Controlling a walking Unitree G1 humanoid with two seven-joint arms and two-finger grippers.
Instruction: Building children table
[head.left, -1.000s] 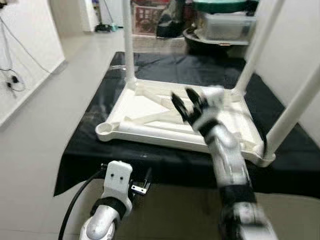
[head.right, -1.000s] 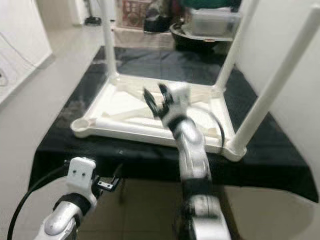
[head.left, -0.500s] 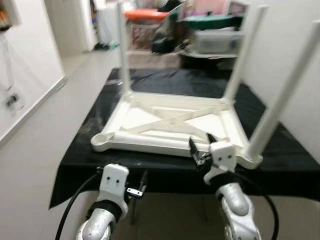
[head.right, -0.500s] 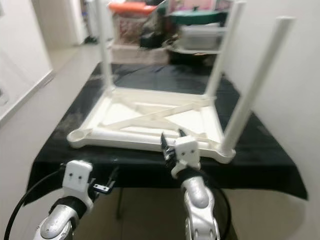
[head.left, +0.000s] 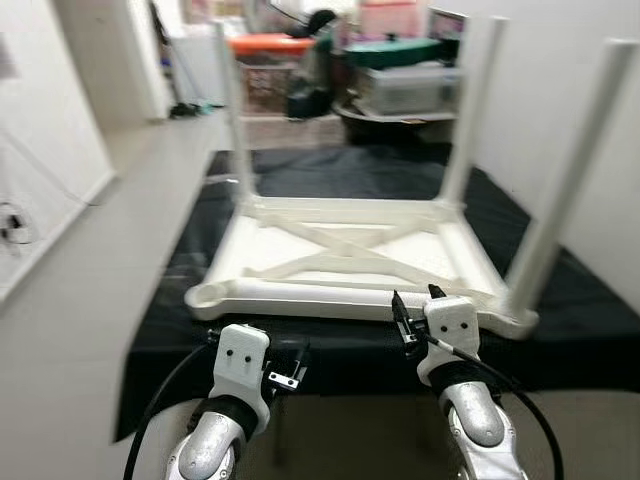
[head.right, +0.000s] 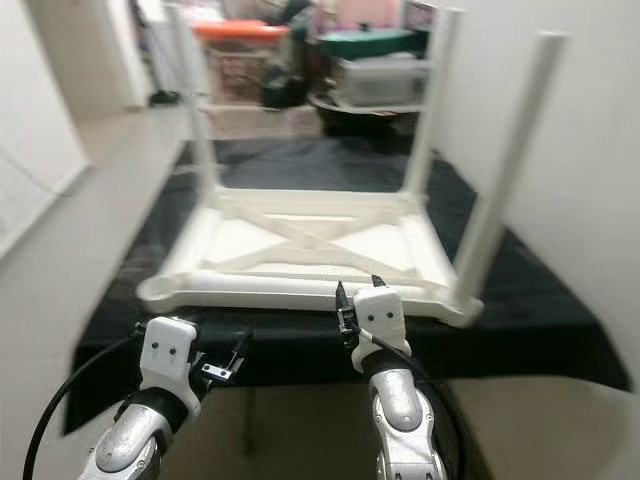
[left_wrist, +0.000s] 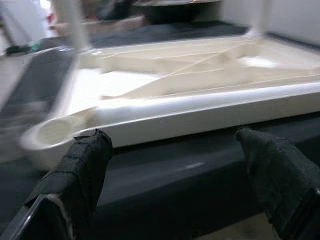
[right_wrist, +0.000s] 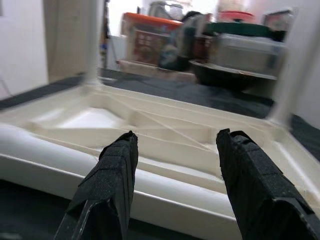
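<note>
Nearest, at 7 o'clock: left gripper (left_wrist: 170, 185), black fingers (left_wrist: 82, 165) spread wide and empty, aimed at the near rim. At 5 o'clock: right gripper (right_wrist: 175, 185), fingers (right_wrist: 112, 175) likewise parted, holding nothing, just short of the same rim.

Straight ahead at 12 o'clock, on the black cloth-covered bench (head.left: 580, 310): white plastic children's table (head.left: 350, 250), upside down, underside ribs crossing in an X. Three round white legs (head.left: 565, 190) fitted and pointing up. Fourth corner at 10 o'clock: open round socket (head.left: 205, 293), no leg in it.

Probably light, stiff, smooth moulded plastic, so likely slippery and apt to slide on the cloth. Best taken by the thick near rim, or low on a leg close to its socket.

Farther, at 12 o'clock: blurred storage bins and clutter (head.left: 400, 80).
</note>
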